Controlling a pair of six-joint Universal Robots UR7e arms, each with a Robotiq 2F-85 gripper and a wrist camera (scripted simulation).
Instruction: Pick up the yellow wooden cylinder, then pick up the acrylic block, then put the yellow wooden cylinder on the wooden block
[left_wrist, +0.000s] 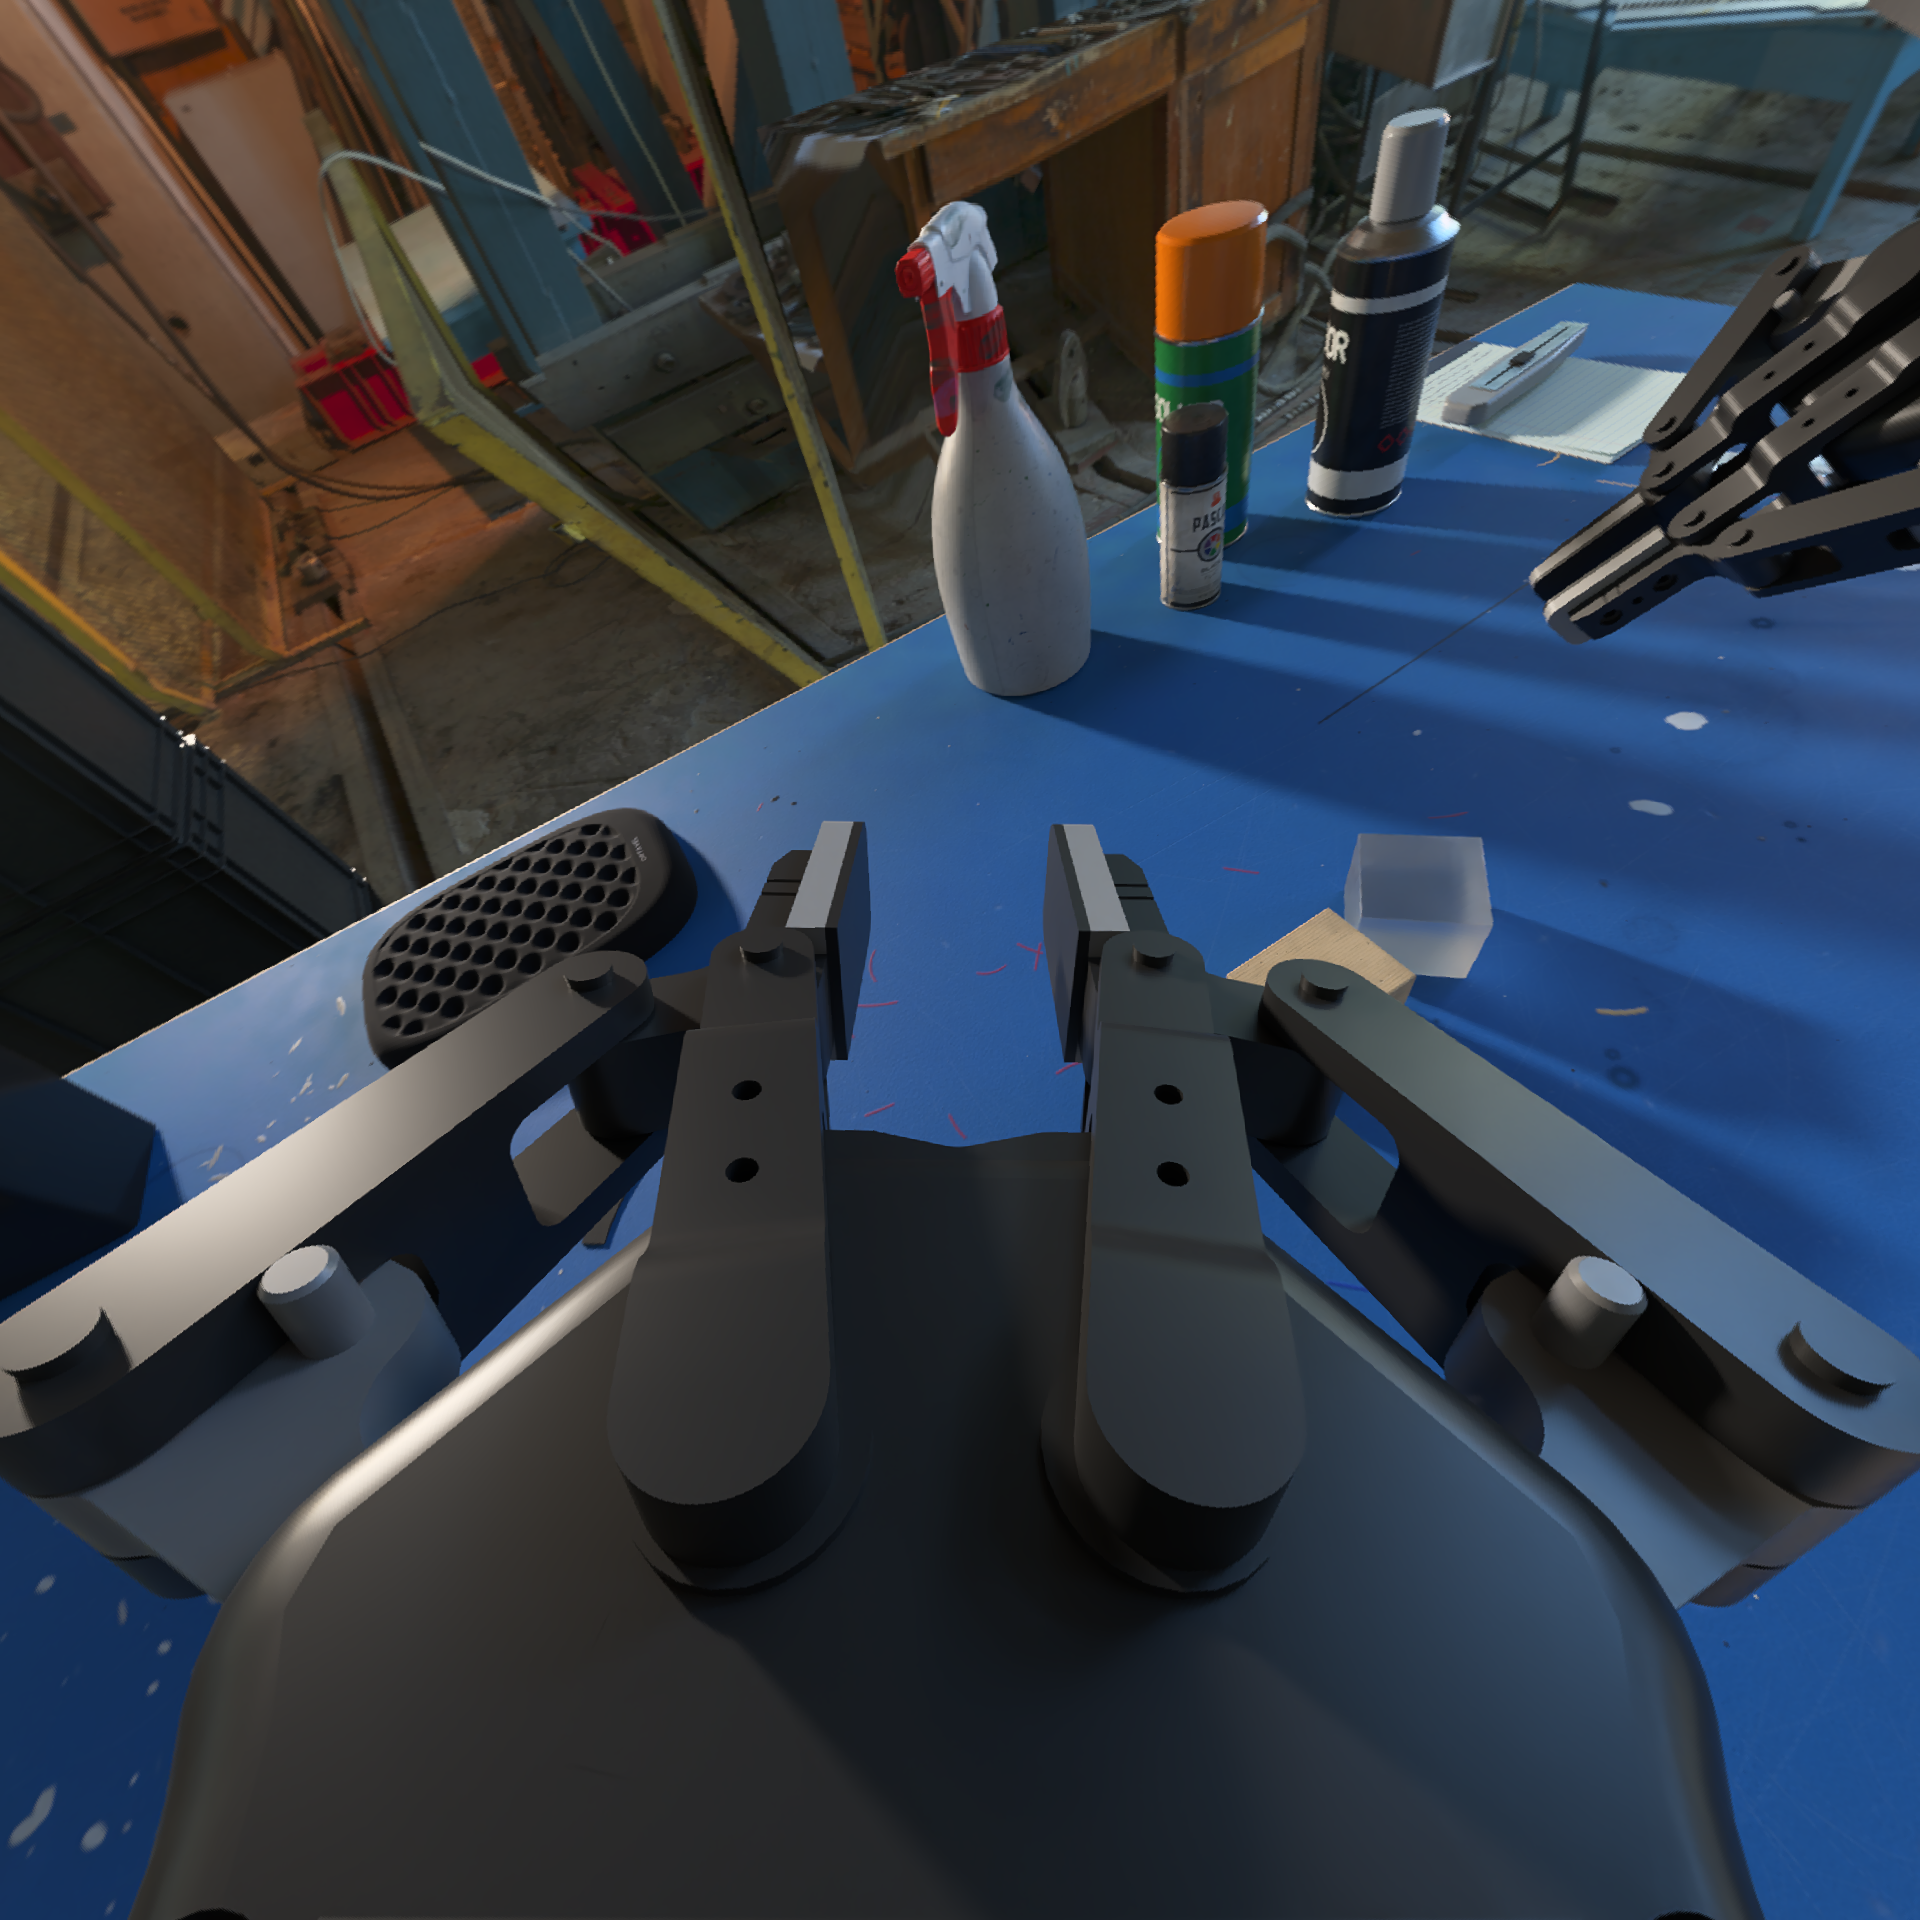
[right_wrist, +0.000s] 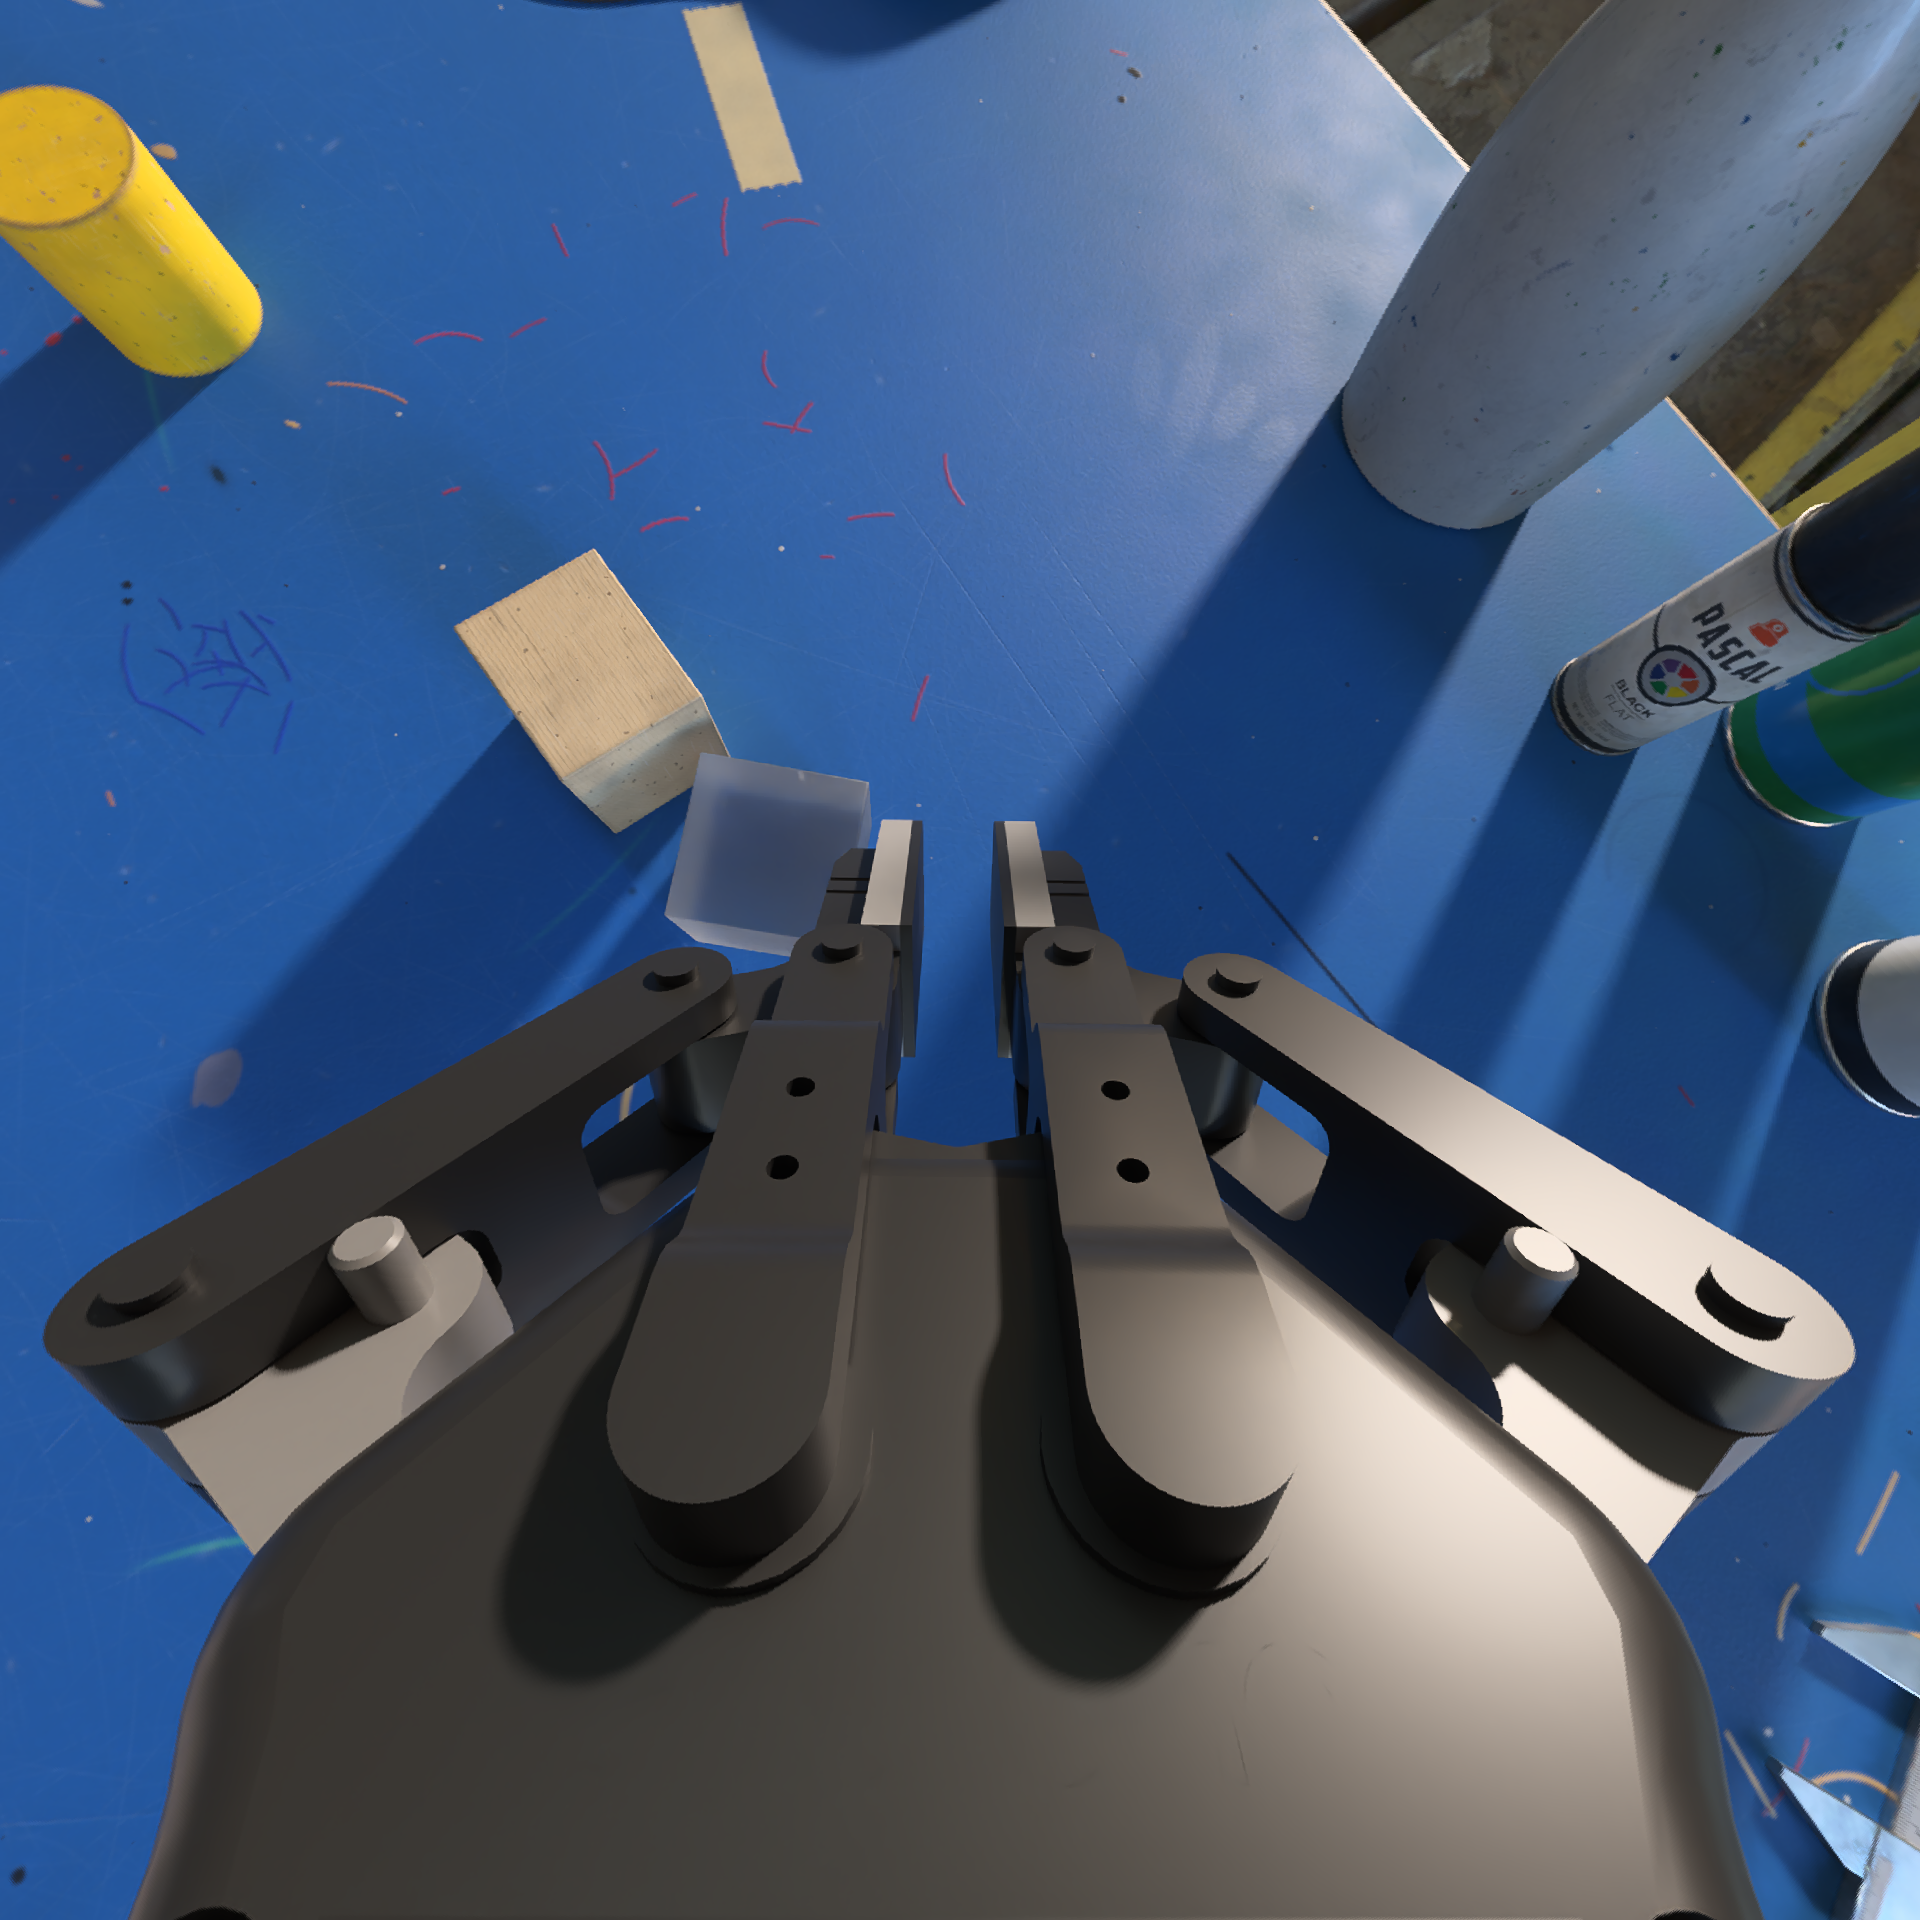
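Observation:
The yellow wooden cylinder stands on the blue table at the far left, well away from my right gripper. The right gripper is empty, its fingers only a narrow gap apart. The clear acrylic block sits just beside its left finger, outside the gap. The wooden block lies next to the acrylic block. My left gripper is open and empty above the table. In its view the acrylic block and the half-hidden wooden block lie to its right. The cylinder is not in the left wrist view.
A white spray bottle, a small spray can, an orange-capped can and a dark can stand along the far table edge. A black perforated pad lies left of my left gripper. A notepad with a utility knife lies at the far right.

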